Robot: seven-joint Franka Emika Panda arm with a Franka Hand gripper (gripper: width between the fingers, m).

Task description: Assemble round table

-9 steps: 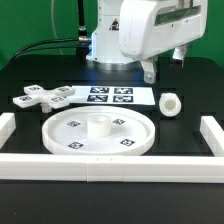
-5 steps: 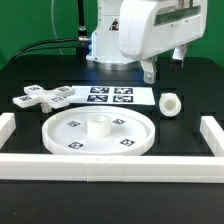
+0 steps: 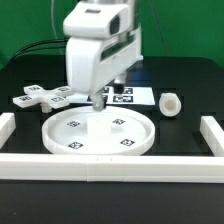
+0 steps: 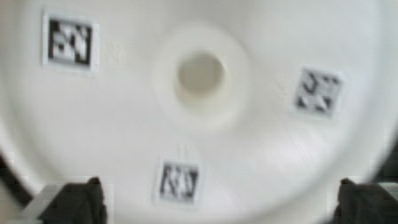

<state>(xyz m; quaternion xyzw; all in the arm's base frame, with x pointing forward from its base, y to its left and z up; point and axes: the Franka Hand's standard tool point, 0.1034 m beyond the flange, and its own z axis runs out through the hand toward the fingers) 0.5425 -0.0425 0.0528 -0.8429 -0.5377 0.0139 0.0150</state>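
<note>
Black tabletop point(image 3: 195, 85): rimmed disc point(image 3: 100, 137) holds central hub point(image 4: 199, 78); gripper point(image 3: 100, 104) spread wide above it.

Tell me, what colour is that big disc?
The disc is white with black-and-white square tags, clearest in the wrist view.

**A robotics lab bench, by every sign**

I work in a test lab, not a home or a shop. The matte black tabletop point(image 3: 190, 85) under me is fenced by long white border rails point(image 3: 110, 170). A flat white marker board point(image 3: 126, 97) printed with black-and-white square tags lies on it. Tags of the same kind sit on the white plastic rimmed disc point(image 3: 100, 145) and the white cross-shaped foot point(image 3: 40, 97). Behind the bench is a plain green backdrop point(image 3: 20, 25), and black cables point(image 3: 35, 46) run along the back edge.
</note>
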